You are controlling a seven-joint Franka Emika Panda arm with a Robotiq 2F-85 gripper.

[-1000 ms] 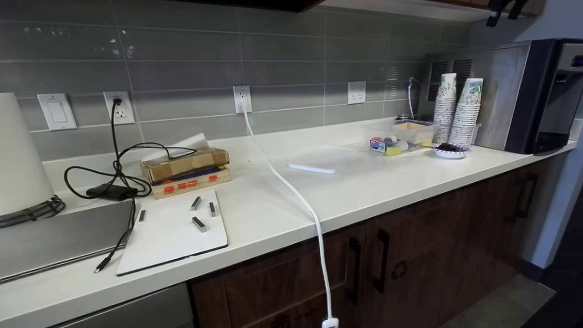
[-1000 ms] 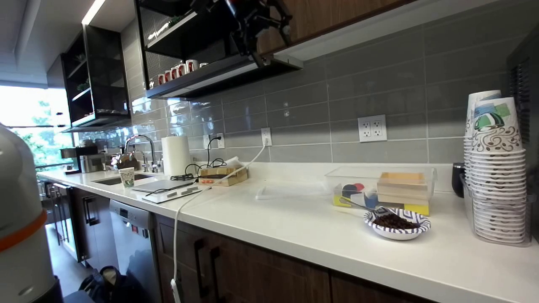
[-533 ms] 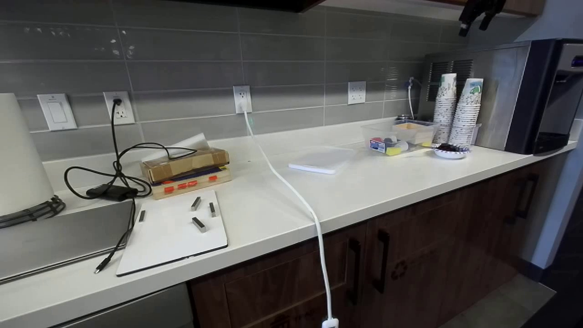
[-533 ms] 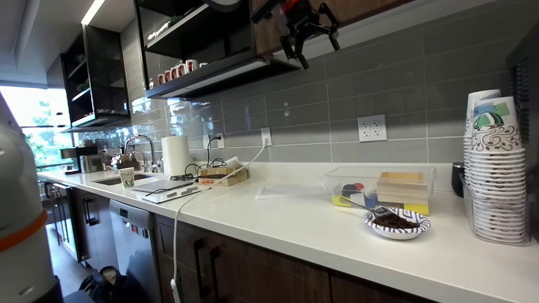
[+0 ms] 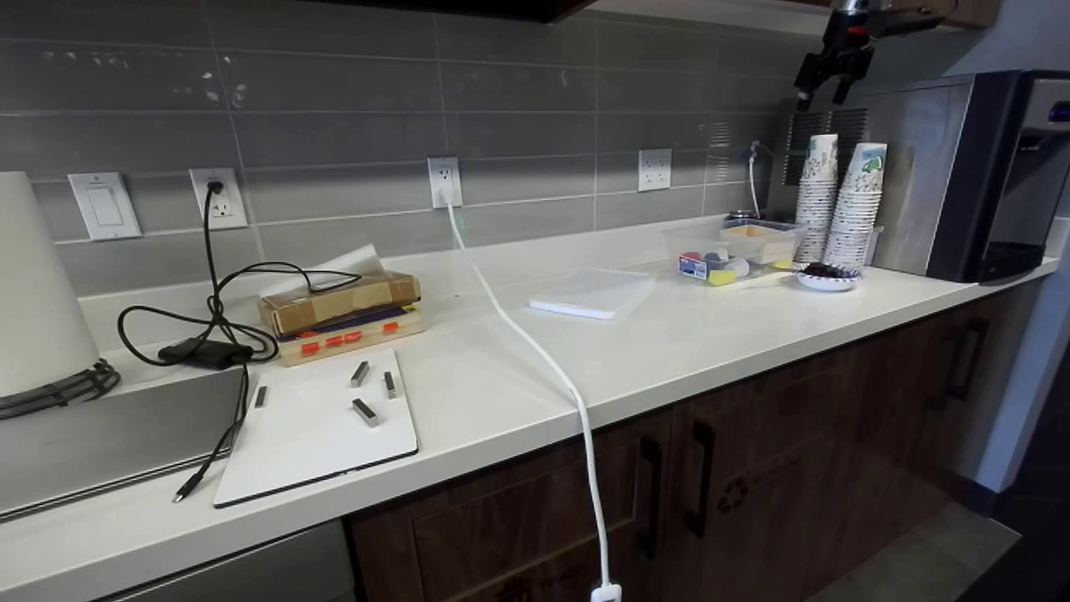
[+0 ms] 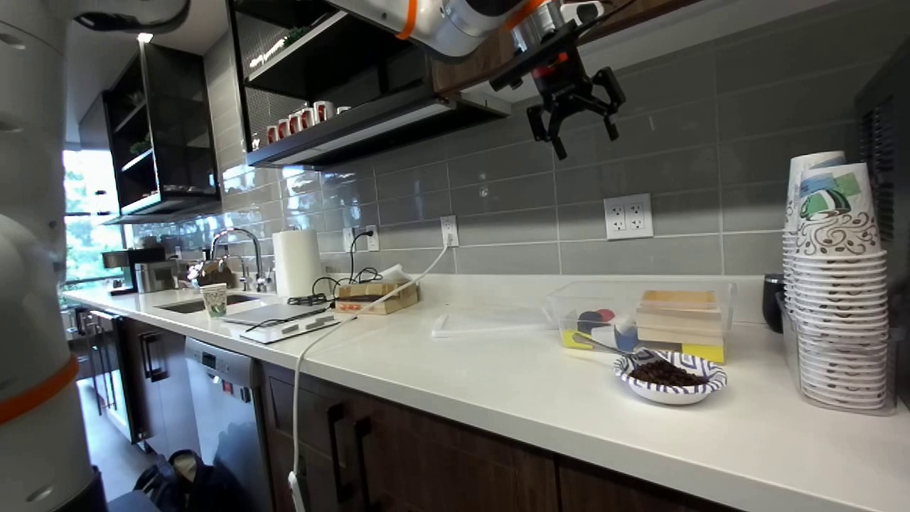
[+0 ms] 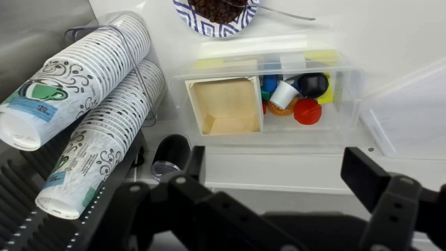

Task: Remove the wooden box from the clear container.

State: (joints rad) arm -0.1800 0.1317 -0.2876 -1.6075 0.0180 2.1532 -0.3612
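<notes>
The wooden box is pale, open-topped and empty, and sits inside the clear container at its cup-side end. Colourful pieces lie beside it in the container, among them a red ball, a white cylinder and a black round piece. Both exterior views show the container with the wooden box in it, near the wall. My gripper is open and empty, well above the container, also high up in an exterior view. In the wrist view its fingers are wide apart.
Stacked paper cups and a black tumbler stand beside the container. A patterned bowl of dark beans with a spoon is in front. A clear lid lies on the other side. A shelf hangs beside my arm.
My gripper has come down from the cabinet height and moved across toward the space above the container. It stays open. The box, container and other things have not moved.
</notes>
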